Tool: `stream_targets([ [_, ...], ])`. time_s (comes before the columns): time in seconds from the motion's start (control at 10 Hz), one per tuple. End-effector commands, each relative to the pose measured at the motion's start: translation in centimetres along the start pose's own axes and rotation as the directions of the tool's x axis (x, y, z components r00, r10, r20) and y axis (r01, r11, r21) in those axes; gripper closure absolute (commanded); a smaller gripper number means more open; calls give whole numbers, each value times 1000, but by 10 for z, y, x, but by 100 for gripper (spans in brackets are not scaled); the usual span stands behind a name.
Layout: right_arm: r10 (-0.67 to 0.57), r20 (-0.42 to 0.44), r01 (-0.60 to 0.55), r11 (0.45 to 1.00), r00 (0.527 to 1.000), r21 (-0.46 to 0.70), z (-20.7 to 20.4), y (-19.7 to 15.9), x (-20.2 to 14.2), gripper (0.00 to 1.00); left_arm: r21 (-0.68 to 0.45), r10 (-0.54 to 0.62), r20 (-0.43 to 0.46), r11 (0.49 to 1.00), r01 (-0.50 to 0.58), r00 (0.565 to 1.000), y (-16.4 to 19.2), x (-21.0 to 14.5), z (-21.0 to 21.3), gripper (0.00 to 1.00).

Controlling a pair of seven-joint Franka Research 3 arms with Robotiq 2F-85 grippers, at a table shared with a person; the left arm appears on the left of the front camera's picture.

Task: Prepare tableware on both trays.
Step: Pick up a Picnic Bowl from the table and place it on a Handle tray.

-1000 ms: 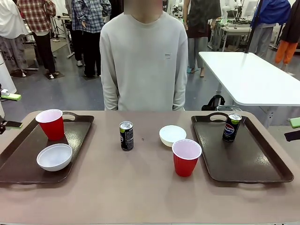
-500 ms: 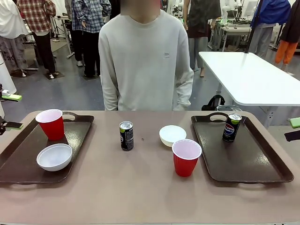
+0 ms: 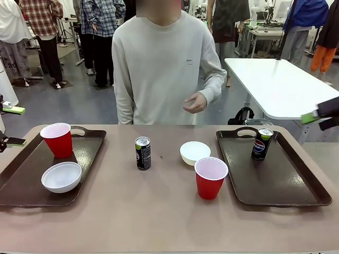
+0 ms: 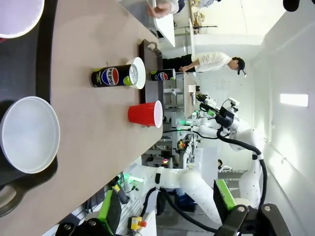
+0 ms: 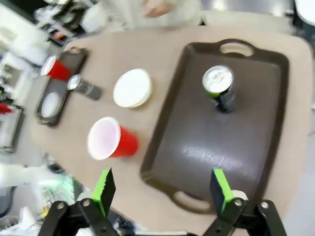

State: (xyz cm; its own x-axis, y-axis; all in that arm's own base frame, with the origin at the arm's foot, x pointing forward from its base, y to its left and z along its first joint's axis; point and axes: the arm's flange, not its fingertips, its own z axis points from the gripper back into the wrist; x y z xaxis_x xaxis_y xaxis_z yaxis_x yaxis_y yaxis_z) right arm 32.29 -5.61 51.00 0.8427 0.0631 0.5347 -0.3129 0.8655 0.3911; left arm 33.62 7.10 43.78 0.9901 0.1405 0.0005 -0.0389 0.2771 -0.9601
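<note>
The left tray [image 3: 32, 166] holds a red cup [image 3: 57, 140] and a white bowl [image 3: 61, 177]. On the right tray [image 3: 280, 177] a black Pepsi can [image 3: 261, 144] stands near the far rim. Between the trays, on the table, are a dark can [image 3: 142, 153], a second white bowl [image 3: 195, 152] and a second red cup [image 3: 210, 178]. My left gripper [image 3: 11, 125] hangs open at the left edge, beside the left tray. High above the right tray [image 5: 246, 128] and its can [image 5: 219, 88], my right gripper [image 5: 162, 189] is open and empty.
A person stands at the far side of the table with one hand [image 3: 195, 102] raised at waist height. A white table [image 3: 280, 84] stands behind at the right. Bare tabletop lies along the near edge between the trays.
My right gripper has risen at the right edge of the front view. The person has lifted one hand in front of the body. Tableware and left gripper are unmoved.
</note>
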Motion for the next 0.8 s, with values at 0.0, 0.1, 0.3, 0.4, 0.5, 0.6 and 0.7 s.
stream_targets([
  [0.0, -68, -104, 49, 982, 992, -181, -74, 23, -18, 0, -3, -16, -6, 1000, 16, 1000, 1, -1, 3, 0],
  [0.1, -47, -103, 20, 969, 994, -247, -95, 29, -11, 0, -3, -16, -6, 1000, 16, 1000, 1, -1, 3, 0],
  [0.3, -27, -140, -12, 963, 990, -269, -125, 38, -5, 0, -3, -16, -6, 1000, 16, 1000, 1, -1, 3, 0],
  [0.4, -18, -146, -19, 967, 989, -253, -130, 44, -2, 0, -3, -16, -6, 1000, 16, 1000, 1, -1, 3, 0],
  [0.5, 0, -185, -43, 973, 983, -227, -129, 47, -10, 0, -3, -16, -6, 1000, 16, 1000, 1, -1, 3, 0],
  [0.6, -23, -225, -30, 973, 974, -228, -114, 44, -25, 0, -3, -16, -6, 1000, 16, 1000, 1, -1, 3, 0],
  [0.7, -3, -290, -78, 961, 957, -265, -70, 41, -64, 0, -3, -16, -6, 1000, 16, 1000, 1, -1, 3, 0],
])
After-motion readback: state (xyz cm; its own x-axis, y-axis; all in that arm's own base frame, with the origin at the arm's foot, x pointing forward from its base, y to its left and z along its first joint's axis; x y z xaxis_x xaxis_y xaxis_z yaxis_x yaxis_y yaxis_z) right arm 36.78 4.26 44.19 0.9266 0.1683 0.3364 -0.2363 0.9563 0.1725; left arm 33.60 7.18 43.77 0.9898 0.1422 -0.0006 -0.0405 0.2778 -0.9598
